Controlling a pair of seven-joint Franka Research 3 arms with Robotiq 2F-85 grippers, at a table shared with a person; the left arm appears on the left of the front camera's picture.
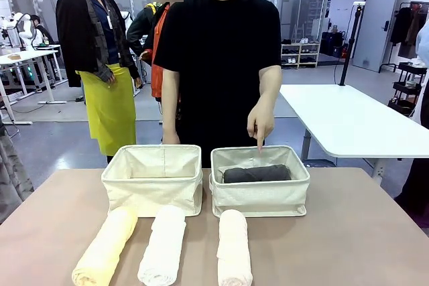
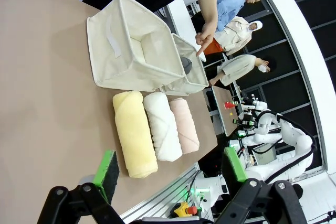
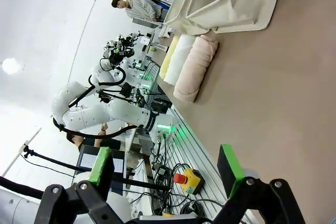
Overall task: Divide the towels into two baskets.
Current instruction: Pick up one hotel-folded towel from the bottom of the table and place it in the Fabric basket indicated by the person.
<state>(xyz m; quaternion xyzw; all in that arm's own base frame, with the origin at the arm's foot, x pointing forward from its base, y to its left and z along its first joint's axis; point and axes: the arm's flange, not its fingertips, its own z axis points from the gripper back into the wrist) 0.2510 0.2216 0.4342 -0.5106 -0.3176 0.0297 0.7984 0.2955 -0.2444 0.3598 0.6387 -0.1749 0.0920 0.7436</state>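
Pincers: left gripper (image 2: 170, 167), right gripper (image 3: 165, 163) were released, empty.
Towels: dark grey terry roll (image 1: 257, 173) lay in right cream canvas basket (image 1: 261, 200); three pale terry rolls (image 1: 163, 246) before it.
Risk: close neighbours; one finger might drag two.

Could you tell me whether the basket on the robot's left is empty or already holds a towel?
Empty: the left basket shows only its bare fabric lining, while the dark grey towel lies in the other basket.
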